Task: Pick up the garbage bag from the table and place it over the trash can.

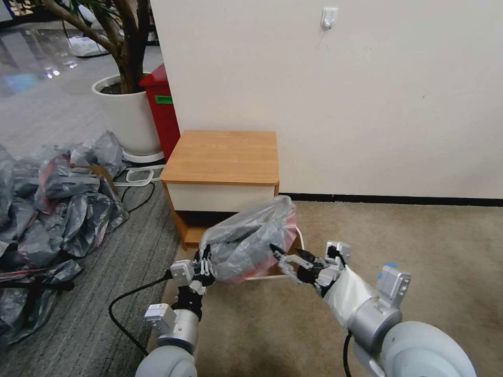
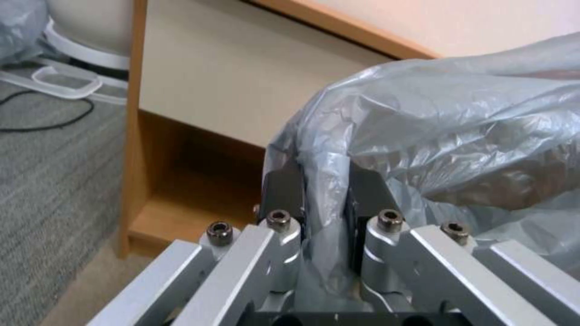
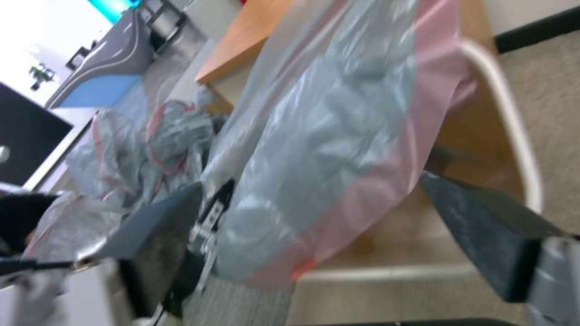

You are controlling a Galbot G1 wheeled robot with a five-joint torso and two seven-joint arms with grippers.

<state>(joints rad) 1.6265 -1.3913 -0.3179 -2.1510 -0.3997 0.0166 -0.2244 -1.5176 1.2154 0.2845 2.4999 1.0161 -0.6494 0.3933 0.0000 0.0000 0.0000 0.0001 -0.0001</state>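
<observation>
Grey plastic of the garbage bag sits lower centre of the head view, off the table and ballooned over the trash can, whose cream rim peeks out at the bag's right and bottom edges. Judgement: pick-up done, placement mostly done; what's left looks like seating the bag's mouth over the rim and letting go. Can't tell how much of the rim is actually covered.

Room, big to small:
- Beige carpet lower right, grey ribbed carpet lower left.
- Plain white wall fills the upper right, black skirting along its foot, small white hook near the top.
- Heap of grey and pink bags at left edge.
- White plant pot with a tree, upper left; red bin just beside it, touching the wall corner.
- Table stands against the wall, centre frame, top bare, lower shelf open.
- Black cable loops across the carpet, bottom left.

Grippers:
- left gripper at the bag's lower-left side, fingers clamped tight on a fold of bag film, clear in the left wrist view.
- right gripper at the bag's lower-right side, jaws spread wide with the pink-banded bag hanging between them, nothing pinched; the right wrist view shows the gap.
</observation>
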